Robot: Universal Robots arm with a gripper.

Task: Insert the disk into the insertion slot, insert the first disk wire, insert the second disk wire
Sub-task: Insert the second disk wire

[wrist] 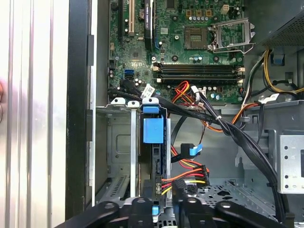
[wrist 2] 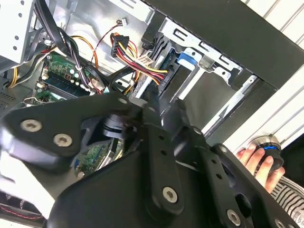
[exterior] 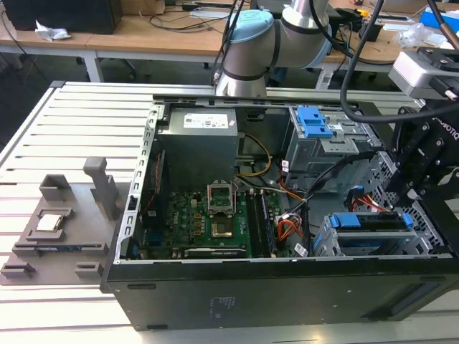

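The disk (wrist: 153,135), in its blue carrier, sits inside the insertion slot (wrist: 118,142), a silver metal cage at the case's front corner. The exterior view shows the disk (exterior: 369,221) lying in the cage (exterior: 326,244) at its right. A bundle of red, yellow and black wires (wrist: 187,175) ends at a black plug against the disk's rear edge. A second wire with a blue plug (wrist: 194,151) hangs loose beside it. My gripper (wrist: 161,202) hovers above the disk's rear end near the black plug (wrist 2: 159,78). In the exterior view the gripper (exterior: 419,179) hangs over the cage.
The open computer case holds a green motherboard (exterior: 208,222), a grey power supply (exterior: 197,143) and a taller bay with a blue latch (exterior: 313,123). Black cables (wrist: 247,142) cross beside the cage. A person's hand (wrist 2: 254,159) rests on a round knob (wrist 2: 266,145) outside the case.
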